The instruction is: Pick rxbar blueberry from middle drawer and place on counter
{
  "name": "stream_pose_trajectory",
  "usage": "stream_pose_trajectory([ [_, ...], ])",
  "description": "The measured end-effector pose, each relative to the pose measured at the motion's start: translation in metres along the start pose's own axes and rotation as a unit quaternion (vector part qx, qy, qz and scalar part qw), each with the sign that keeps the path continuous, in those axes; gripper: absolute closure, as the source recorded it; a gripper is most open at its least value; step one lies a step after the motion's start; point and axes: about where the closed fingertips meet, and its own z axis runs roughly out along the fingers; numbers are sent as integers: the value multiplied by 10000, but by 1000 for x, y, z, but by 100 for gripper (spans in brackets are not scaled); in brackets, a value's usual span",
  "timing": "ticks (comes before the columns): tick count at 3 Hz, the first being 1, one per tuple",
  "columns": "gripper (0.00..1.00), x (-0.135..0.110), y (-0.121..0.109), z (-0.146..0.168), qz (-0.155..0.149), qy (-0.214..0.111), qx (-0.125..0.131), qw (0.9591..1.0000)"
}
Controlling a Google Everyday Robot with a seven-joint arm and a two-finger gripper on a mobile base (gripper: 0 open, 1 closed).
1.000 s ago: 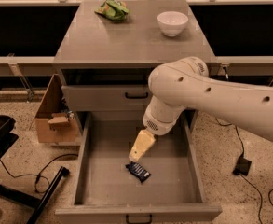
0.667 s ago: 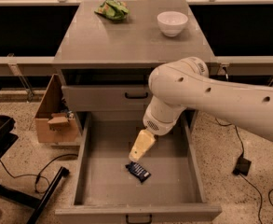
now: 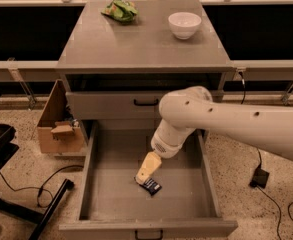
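The rxbar blueberry (image 3: 150,185), a small dark navy bar, lies flat on the floor of the open middle drawer (image 3: 111,194), near its centre. My gripper (image 3: 147,170), cream-coloured, reaches down into the drawer from the white arm (image 3: 221,119), and its tip is right at the bar's upper left end. Whether it touches the bar cannot be told. The grey counter (image 3: 141,46) is the cabinet top above and behind the drawer.
A white bowl (image 3: 184,24) and a green snack bag (image 3: 120,10) sit at the back of the counter. A shut drawer face (image 3: 111,105) is above the open one. A cardboard box (image 3: 60,126) and black chair legs (image 3: 21,209) stand left; cables lie right.
The arm and gripper have come lower into the drawer, closer to the bar. The bar has not moved.
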Motion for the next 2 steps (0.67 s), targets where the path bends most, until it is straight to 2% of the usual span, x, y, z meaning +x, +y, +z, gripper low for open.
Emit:
stream_pose_trajectory([
  [1, 0, 3, -11, 56, 116, -135, -151, 9997],
  [2, 0, 1, -27, 105, 186, -224, -107, 9995],
])
